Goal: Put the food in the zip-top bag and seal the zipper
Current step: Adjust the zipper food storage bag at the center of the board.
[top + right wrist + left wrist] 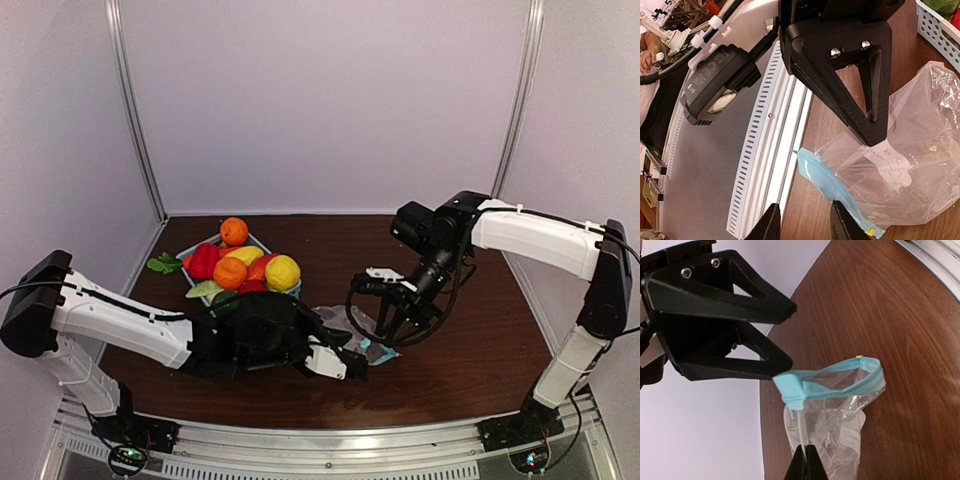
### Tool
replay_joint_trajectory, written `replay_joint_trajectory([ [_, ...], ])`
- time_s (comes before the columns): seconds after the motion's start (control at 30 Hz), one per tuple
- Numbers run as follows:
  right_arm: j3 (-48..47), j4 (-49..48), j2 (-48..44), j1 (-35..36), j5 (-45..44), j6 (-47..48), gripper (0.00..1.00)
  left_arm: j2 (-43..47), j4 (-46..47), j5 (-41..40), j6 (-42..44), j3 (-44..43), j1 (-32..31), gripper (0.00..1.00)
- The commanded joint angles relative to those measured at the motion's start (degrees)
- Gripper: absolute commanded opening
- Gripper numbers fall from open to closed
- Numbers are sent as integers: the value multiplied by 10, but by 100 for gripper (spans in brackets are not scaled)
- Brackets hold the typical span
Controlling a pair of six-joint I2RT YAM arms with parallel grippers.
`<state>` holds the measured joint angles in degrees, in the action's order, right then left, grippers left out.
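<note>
The food (240, 265), orange, red, yellow and green toy pieces, is heaped in a light-blue basket (262, 241) at the centre left. The clear zip-top bag (349, 321) hangs crumpled above the table between the arms. My left gripper (805, 462) is shut on a fold of its clear plastic (840, 425). The zipper (832, 382), a light-blue strip, gapes in a loop. My right gripper (805, 220) stands open just in front of the zipper (827, 182), one finger close beside it, nothing clamped between the fingers.
A corner of the basket (935, 25) with food in it shows in the right wrist view. The table's near edge and a slotted metal rail (765, 165) run just beside the bag. White walls enclose the table.
</note>
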<state>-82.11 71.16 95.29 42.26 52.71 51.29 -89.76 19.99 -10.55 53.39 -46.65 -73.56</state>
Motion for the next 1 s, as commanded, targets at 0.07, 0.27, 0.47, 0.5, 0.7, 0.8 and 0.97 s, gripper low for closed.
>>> replay_joint_trajectory([
  [0.07,4,-33,-11,15,16,-27,35,3,70,-37,51,15,-20,0],
  [0.27,3,-64,-9,24,-8,-37,36,3,71,-42,62,16,-33,0],
  [0.47,-14,0,13,59,-4,12,32,-19,107,-86,65,20,-33,0],
  [0.5,-14,12,14,62,-2,21,31,-21,121,-89,65,25,-33,0],
  [0.7,-16,59,19,68,4,50,24,-27,142,-102,56,28,-33,0],
  [0.8,-11,38,11,68,5,35,23,-24,141,-97,47,28,-33,0],
  [0.97,-12,-16,-3,67,-19,-14,22,-14,130,-86,37,28,-33,0],
])
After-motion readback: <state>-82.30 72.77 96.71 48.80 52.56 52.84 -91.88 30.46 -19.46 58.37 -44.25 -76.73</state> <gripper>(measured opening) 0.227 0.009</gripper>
